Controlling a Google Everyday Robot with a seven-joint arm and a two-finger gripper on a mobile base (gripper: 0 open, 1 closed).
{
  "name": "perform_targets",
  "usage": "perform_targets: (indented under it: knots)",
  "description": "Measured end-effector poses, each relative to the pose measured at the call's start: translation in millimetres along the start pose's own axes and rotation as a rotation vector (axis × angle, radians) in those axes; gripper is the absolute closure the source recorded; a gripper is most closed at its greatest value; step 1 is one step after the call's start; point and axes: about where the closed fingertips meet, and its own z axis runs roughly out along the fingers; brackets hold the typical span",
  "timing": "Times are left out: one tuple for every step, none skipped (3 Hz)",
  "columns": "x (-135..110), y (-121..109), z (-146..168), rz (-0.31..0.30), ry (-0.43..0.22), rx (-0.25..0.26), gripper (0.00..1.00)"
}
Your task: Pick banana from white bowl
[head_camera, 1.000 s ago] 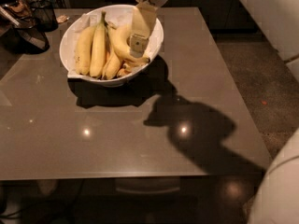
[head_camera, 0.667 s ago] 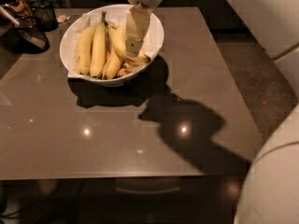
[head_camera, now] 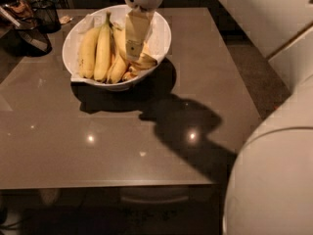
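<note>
One strongly curved, plump yellow banana (head_camera: 145, 61) lies at the right side of the heap in the large round white bowl (head_camera: 162, 33). Its body bends around the lower right of the pile and it is partly hidden behind the arm's tool. To its left, three or so straighter, longer yellow bananas (head_camera: 101, 50) lie side by side with their stems pointing to the far rim. The pale tan two-finger gripper (head_camera: 131, 54) hangs nose-down from its rounded white wrist inside the bowl, directly over the join between the curved banana and its neighbours. It seems to touch or nearly touch the fruit. How its jaws stand cannot be told from this angle, but nothing is held.

My reading is that the step in hand is the reach and descent onto the fruit, with no lift begun, since the banana rests in the bowl. The next move calls for closing across the curved banana's thick middle without pinching a neighbour, then rising straight up to clear the rim.

The bowl stands toward the far left of a glossy grey-brown table (head_camera: 146, 151). A dark mesh cup (head_camera: 47, 14) stands well apart at the far left corner.
</note>
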Motion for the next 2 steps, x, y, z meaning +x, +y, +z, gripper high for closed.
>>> perform_targets:
  knots:
    - [-7.8, -4.9, 11.6, 0.0, 0.006, -0.015, 0.23]
    - [-15.7, -8.2, 20.8, -0.006, 0.017, -0.023, 0.23]
